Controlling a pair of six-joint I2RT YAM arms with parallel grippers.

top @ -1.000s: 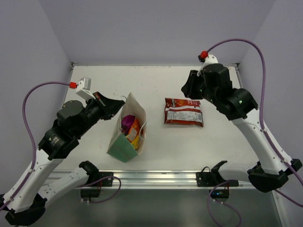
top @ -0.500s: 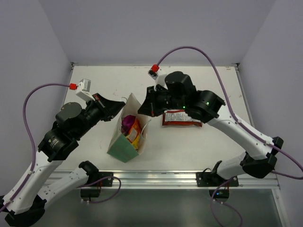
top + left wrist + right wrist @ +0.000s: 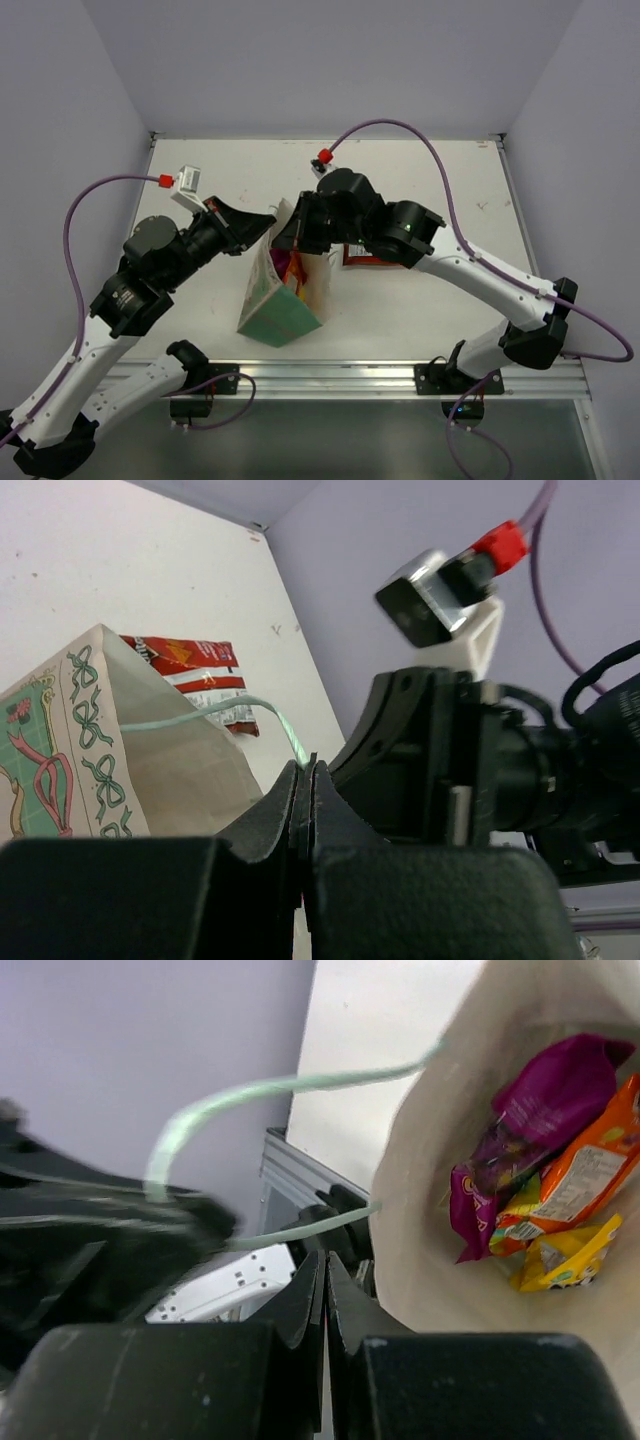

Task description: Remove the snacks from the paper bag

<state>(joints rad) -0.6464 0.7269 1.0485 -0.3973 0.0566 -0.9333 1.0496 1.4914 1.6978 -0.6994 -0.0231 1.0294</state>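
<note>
Left gripper (image 3: 305,775): jaws clenched, prob. on the paper bag's string handle; bag sits tilted on the surface (image 3: 420,180). Right gripper (image 3: 325,1270) hovers at the mouth, jaws pressed together, empty. Magenta packet (image 3: 545,1120), orange packet (image 3: 590,1175) & yellow packet (image 3: 565,1255) are inside; red-and-white packet (image 3: 195,670) lies outside. Risk: string handle (image 3: 260,1095) crosses the right gripper's path, so it could snag & drag the bag over.

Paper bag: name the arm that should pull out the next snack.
Right. The right hand sits at the mouth of the paper bag, facing the snacks, though shut; the left hand seems busy pinching the string handle.
</note>
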